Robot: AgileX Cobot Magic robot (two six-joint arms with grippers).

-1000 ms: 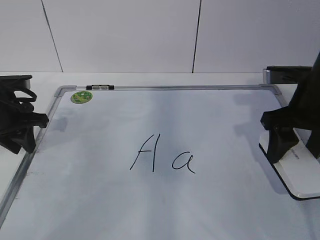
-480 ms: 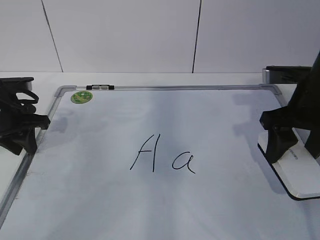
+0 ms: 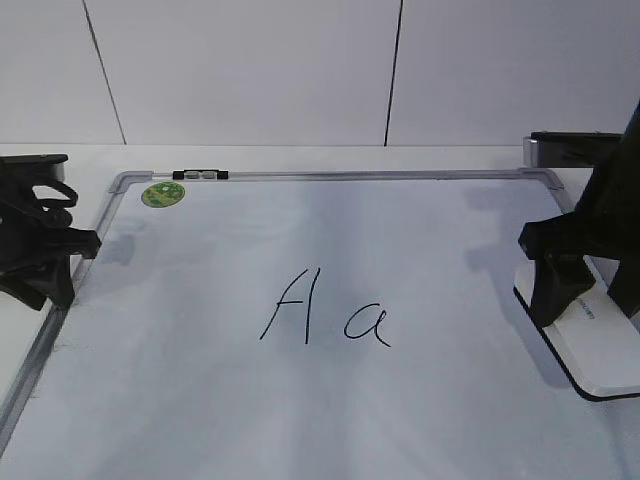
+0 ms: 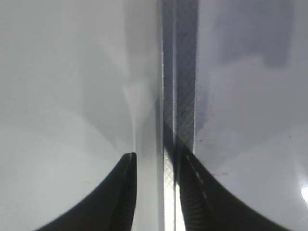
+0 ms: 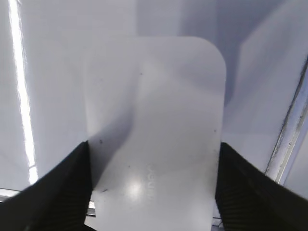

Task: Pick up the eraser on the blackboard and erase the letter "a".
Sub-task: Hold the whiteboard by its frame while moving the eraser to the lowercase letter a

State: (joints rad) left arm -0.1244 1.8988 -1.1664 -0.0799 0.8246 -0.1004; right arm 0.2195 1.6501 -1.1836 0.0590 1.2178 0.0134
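The blackboard (image 3: 300, 230) is a white board with a silver frame, lying flat. The small cursive letter "a" (image 3: 366, 325) is at its middle, right of a taller capital "A" (image 3: 292, 318). The eraser (image 3: 600, 355), white with a black base, rests at the board's right edge. My right gripper (image 3: 590, 305) stands over it. In the right wrist view the jaws (image 5: 153, 192) press both long sides of the eraser (image 5: 159, 120). My left gripper (image 3: 45, 280) is at the board's left edge. Its jaws (image 4: 154, 163) are slightly apart, straddling the frame (image 4: 185, 86).
A round green sticker (image 3: 163, 194) and a small black-and-white clip (image 3: 200, 175) sit at the board's far left corner. A dark part of my right arm is by the far right corner. A white panelled wall rises behind the table.
The eraser has slid slightly left along the board with my right gripper on it. The left gripper has shifted only very slightly.
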